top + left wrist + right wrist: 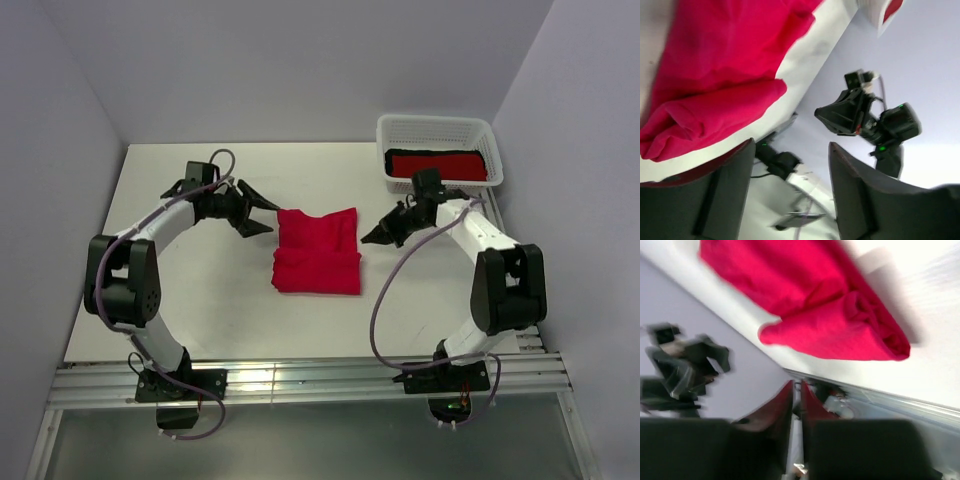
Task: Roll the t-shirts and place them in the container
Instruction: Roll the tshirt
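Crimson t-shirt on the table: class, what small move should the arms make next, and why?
Probably bring both claws inward onto the sides of the bright crimson folded cloth t-shirt: the left claw stands open left of it, the right claw looks shut right of it, neither touching.

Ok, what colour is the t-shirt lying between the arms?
The t-shirt is bright pinkish crimson, clearest in the top external view.

A robotics lab cell: white table (200, 290), plain pale walls (300, 60) around, two arms (120, 275) bolted to a near aluminium rail (320, 378).
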Robot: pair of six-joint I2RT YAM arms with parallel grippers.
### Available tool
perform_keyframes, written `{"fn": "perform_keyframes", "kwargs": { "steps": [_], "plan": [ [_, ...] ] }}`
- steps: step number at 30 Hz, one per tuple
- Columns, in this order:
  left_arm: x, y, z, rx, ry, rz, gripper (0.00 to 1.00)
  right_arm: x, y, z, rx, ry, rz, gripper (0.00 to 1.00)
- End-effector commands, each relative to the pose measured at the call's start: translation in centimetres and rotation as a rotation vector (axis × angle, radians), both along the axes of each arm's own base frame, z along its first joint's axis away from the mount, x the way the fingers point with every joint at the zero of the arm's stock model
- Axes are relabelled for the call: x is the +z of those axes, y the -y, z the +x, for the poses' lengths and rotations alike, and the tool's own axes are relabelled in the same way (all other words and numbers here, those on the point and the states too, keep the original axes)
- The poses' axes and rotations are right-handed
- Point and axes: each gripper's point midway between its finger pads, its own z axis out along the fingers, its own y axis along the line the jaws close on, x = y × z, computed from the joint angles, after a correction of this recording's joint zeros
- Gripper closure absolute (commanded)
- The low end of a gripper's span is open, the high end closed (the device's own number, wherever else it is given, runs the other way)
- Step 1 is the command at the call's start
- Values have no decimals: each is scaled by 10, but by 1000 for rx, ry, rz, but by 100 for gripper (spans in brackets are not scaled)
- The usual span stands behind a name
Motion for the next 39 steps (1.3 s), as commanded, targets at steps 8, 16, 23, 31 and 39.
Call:
{"fn": "perform_keyframes", "kwargs": {
  "steps": [8,16,23,31,39],
  "plan": [
    [22,66,-68,-318,323,98,76,0,-60,-38,219,367,44,100],
    [-32,82,-72,-375,340,167,99,-14,-70,-17,175,454,70,100],
    [-61,82,-62,-373,331,195,100,-41,-75,-2,178,404,7,100],
    [-91,61,-34,-222,287,178,100,-69,-75,16,155,396,-28,100],
    [-113,51,-37,-201,241,157,99,-69,-80,38,146,504,11,100]
  ]
}}
